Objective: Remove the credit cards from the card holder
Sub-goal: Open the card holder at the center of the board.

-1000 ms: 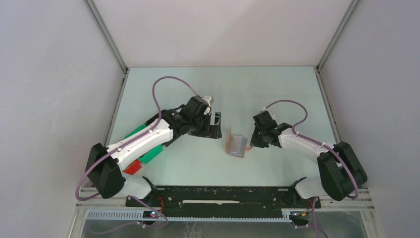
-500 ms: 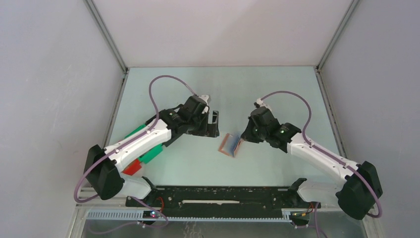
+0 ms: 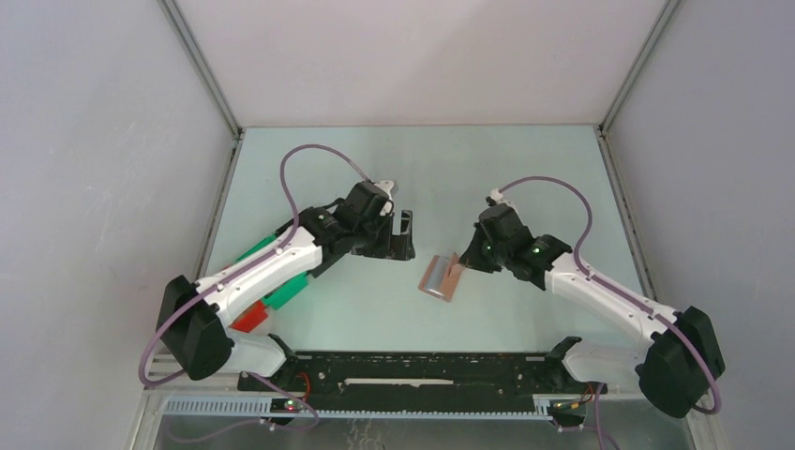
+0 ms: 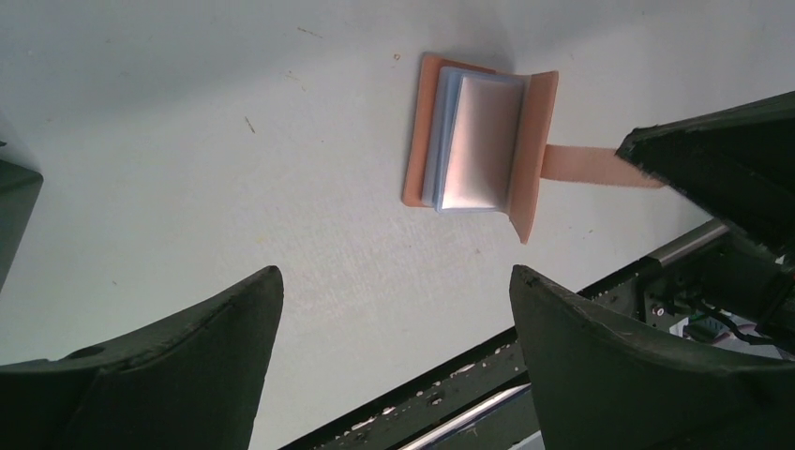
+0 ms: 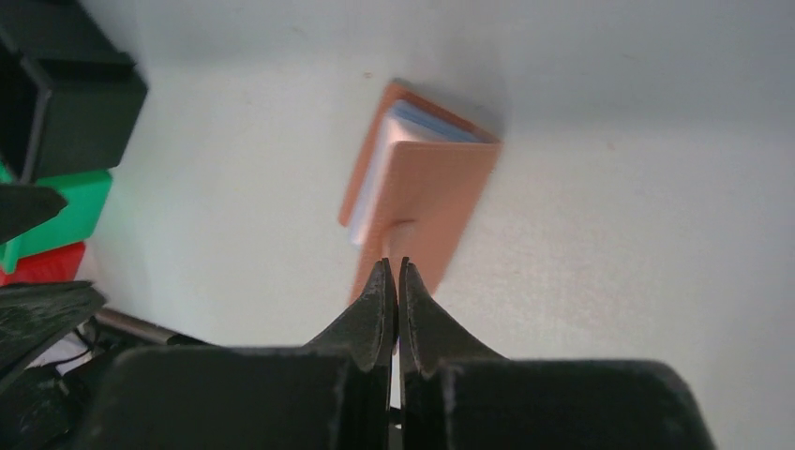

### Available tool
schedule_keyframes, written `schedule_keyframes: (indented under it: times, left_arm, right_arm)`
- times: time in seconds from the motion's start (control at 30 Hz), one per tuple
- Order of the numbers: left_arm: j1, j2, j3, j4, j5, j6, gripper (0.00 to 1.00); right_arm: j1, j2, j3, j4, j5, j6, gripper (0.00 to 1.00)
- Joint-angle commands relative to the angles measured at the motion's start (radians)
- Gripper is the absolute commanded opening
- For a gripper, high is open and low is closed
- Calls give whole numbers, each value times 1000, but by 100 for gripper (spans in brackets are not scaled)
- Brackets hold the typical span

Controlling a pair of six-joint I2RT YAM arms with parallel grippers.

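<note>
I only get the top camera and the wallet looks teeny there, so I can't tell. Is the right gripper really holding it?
Observer: Yes. The right wrist view shows the right gripper shut on the closing tab of the card holder.
Operator: Is it open? Are cards inside?
Observer: It's open, but I can't make out any cards. The left wrist view shows pale blue-grey plastic sleeves stacked between its two covers, and one cover is raised.
Operator: What's the other gripper doing?
Observer: The left gripper is open and holds nothing. Its wrist view shows the holder lying beyond its fingertips, not between them.
</note>
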Motion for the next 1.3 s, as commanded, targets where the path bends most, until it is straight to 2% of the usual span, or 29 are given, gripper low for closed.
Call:
schedule_keyframes:
  times: [0.0,0.27,0.3,0.37,0.43,0.6,0.77,0.93,1.07,1.27]
  left_arm:
    - [2,-12,-34,36,30,-6,95]
    - [2,33,-18,49,62,0,95]
    - [2,37,-19,51,67,0,95]
    - [2,43,-19,54,76,-4,95]
    - [1,48,-19,57,82,-6,95]
    - [-3,49,-21,58,83,-8,95]
    - [-4,67,-17,68,93,-12,95]
    - [-12,101,-2,82,112,-18,95]
    - [-14,126,10,95,114,-21,95]
    - [-12,150,13,99,103,-29,95]
  right_arm:
    - [-73,-90,-93,-28,11,-11,0]
    - [-150,-108,-256,-49,28,13,0]
    - [-152,-99,-262,-50,30,19,5]
    - [-156,-77,-263,-51,33,26,26]
    - [-161,-67,-261,-50,35,30,30]
    - [-177,-130,-237,-80,70,27,32]
    - [-197,-219,-186,-161,130,21,52]
    - [-199,-308,-140,-173,127,23,53]
    - [-146,-335,-104,-85,60,25,51]
    - [-2,-192,-12,69,-25,41,47]
